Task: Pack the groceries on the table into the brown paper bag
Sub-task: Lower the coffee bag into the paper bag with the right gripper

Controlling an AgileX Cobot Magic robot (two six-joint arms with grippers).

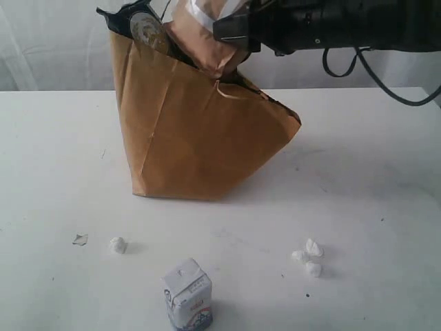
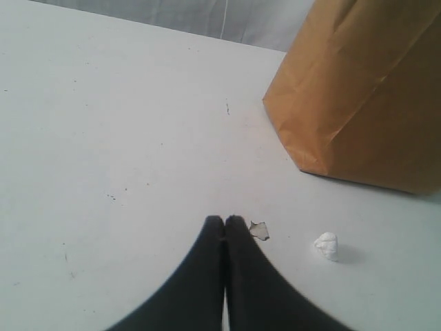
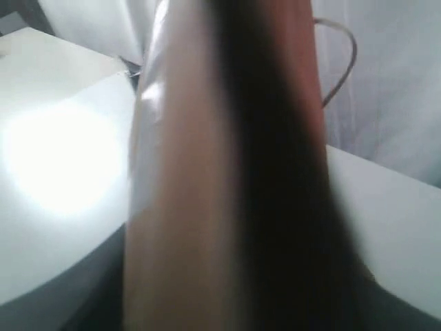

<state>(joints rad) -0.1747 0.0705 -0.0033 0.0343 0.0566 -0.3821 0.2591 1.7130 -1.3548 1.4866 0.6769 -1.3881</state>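
Note:
The brown paper bag stands leaning at the back of the table; its lower side also fills a corner of the left wrist view as the bag. My right gripper reaches in from the right, shut on the brown pouch, which hangs over the bag's mouth. The pouch blurs across the right wrist view and hides the fingers. A black package pokes out of the bag's top. Near the front edge stands the small white carton. My left gripper is shut and empty, low over the table.
White crumpled lumps lie on the table, one on the left and a cluster on the right. A small torn scrap lies beside the left fingertips. A black cable hangs from the right arm.

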